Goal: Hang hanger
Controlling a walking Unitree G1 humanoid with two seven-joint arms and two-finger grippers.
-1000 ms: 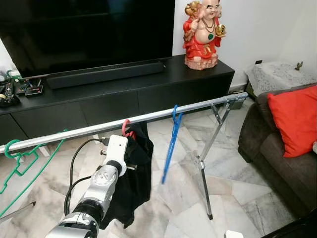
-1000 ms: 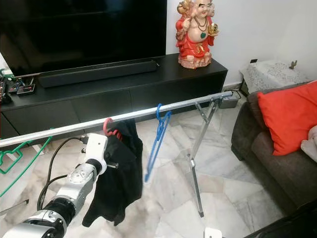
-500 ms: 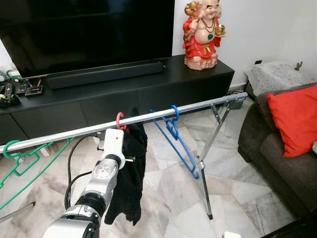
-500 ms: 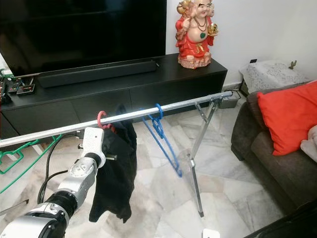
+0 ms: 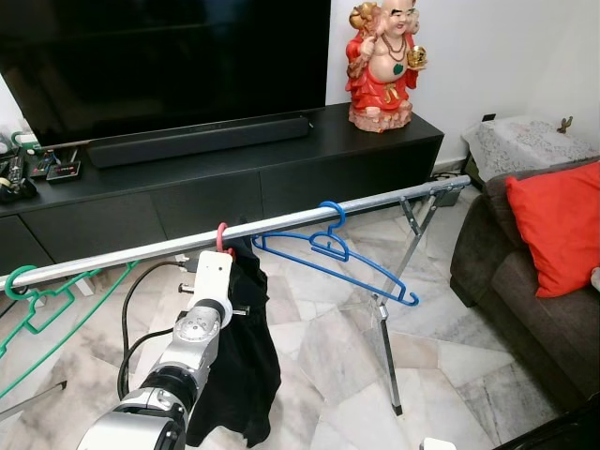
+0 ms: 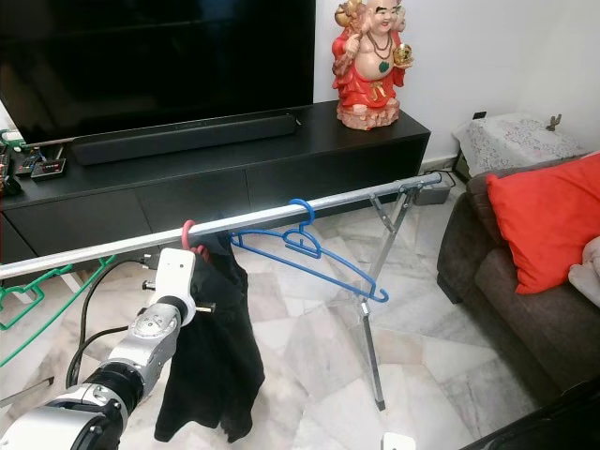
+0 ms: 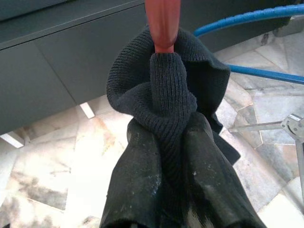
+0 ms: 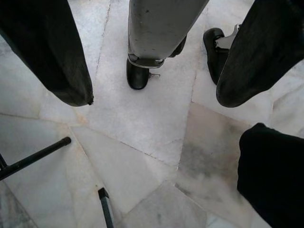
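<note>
A red hanger hook (image 5: 222, 236) sits over the silver rail (image 5: 141, 251), and a black garment (image 5: 246, 361) hangs from it. My left gripper (image 7: 167, 142) is raised just under the rail and shut on the hanger's neck, which is wrapped in the garment's knit collar (image 7: 166, 90). The red hook (image 7: 162, 21) rises just beyond the fingers (image 7: 137, 190). To the right on the same rail hangs a bare blue hanger (image 5: 330, 251), turned broadside. My right gripper (image 8: 152, 97) hangs low over the marble floor with its fingers (image 8: 61, 61) apart and nothing between them.
A green hanger (image 5: 37, 302) hangs at the rail's left end. The rack's folding legs (image 5: 386, 323) stand at the right. Behind are a black TV console (image 5: 309, 159) with a red statue (image 5: 382, 66). A sofa with a red cushion (image 5: 553, 225) is at the right.
The blue hanger has swung from edge-on to broadside, its lower bar now out to the right. My left gripper and the garment have shifted slightly left along the rail.
</note>
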